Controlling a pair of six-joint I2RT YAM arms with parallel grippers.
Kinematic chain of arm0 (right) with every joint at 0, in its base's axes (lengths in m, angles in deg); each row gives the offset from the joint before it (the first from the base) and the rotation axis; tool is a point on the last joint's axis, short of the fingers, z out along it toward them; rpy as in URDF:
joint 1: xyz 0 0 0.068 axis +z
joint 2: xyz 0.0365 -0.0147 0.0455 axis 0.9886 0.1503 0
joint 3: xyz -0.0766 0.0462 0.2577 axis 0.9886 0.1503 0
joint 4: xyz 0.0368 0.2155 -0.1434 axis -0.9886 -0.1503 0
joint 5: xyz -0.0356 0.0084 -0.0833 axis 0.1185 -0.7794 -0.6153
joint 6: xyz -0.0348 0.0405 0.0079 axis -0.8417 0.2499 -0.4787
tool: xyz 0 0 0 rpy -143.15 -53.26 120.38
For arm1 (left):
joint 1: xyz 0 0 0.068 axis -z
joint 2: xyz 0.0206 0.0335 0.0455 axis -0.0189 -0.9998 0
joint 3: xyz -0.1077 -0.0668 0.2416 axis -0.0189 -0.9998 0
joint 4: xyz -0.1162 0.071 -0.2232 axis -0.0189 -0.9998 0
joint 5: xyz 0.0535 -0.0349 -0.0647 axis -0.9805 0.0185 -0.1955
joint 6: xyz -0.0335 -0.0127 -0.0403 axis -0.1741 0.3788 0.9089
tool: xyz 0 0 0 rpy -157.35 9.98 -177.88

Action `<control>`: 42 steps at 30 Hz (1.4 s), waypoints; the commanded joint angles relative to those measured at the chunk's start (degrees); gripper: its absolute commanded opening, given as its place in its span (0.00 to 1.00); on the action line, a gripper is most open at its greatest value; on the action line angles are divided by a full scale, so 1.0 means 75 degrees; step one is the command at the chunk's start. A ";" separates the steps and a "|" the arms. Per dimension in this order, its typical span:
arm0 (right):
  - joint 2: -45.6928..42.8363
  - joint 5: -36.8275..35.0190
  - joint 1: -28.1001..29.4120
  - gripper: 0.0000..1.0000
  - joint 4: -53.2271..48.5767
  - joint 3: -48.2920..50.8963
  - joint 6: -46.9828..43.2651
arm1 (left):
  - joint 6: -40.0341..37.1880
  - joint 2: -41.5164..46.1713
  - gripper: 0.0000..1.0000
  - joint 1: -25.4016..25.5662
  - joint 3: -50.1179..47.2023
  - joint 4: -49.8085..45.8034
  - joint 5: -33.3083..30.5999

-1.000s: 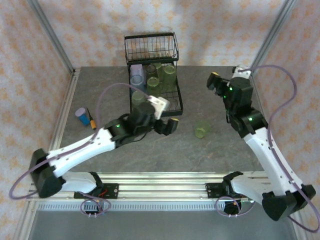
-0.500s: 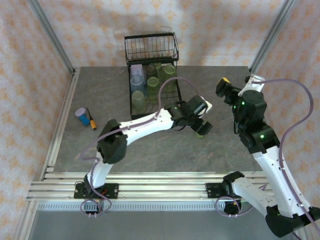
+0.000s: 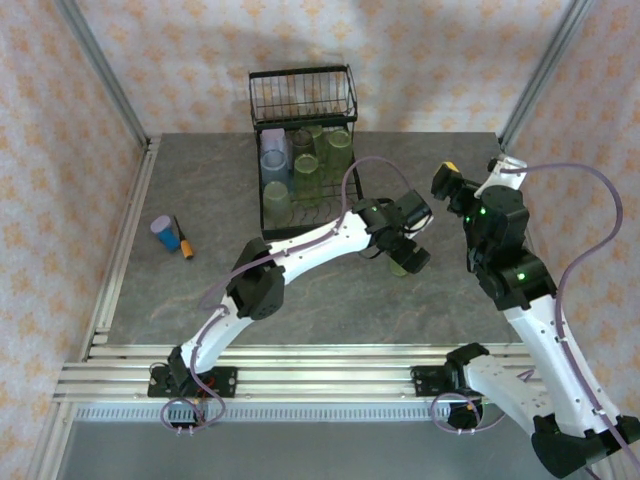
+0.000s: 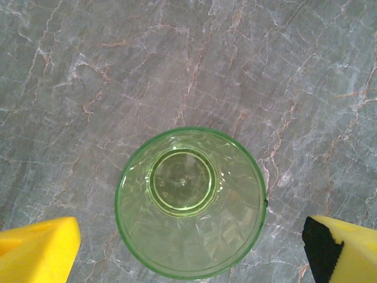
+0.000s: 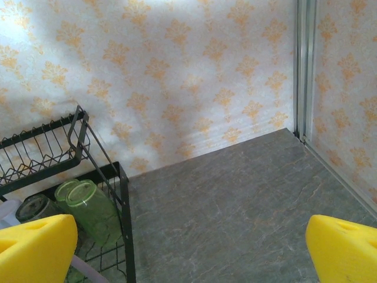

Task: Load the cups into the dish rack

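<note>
One light green cup stands upright and alone on the grey stone table, right of the dish rack. My left gripper hangs open straight above it, with a yellow finger out on either side of the rim and not touching it. From above, that cup peeks out under the left gripper. Several cups stand in the black wire rack: green ones and a pale lavender-blue one. My right gripper is raised at the right, open and empty, facing the back wall.
A small blue cylinder and an orange-and-black marker lie at the table's left. In the right wrist view the rack's corner, a green cup and a dark cup sit lower left. Metal frame posts bound the corners.
My left arm has swung right, away from the rack, and now sits over the loose green cup. The right arm pulled back toward the right. Both grippers stayed open.
</note>
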 commanded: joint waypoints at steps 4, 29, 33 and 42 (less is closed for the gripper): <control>-0.0082 -0.0129 -0.0048 0.99 0.0178 0.0008 -0.0017 | 0.0017 -0.0274 1.00 0.0002 0.0429 -0.0485 0.0220; -0.0082 -0.0137 -0.0040 0.99 0.0203 0.0084 0.0027 | -0.0365 -0.1182 0.99 0.0000 0.0968 -0.0294 -0.0170; -0.0083 -0.0140 -0.0045 0.99 0.0169 0.0100 0.0052 | -0.0474 -0.1218 0.96 -0.0007 0.0968 -0.0234 -0.0166; -0.0082 -0.0207 -0.0038 0.99 0.0190 0.0125 0.0020 | -0.0449 -0.0917 0.76 0.0022 0.0860 0.0038 -0.0217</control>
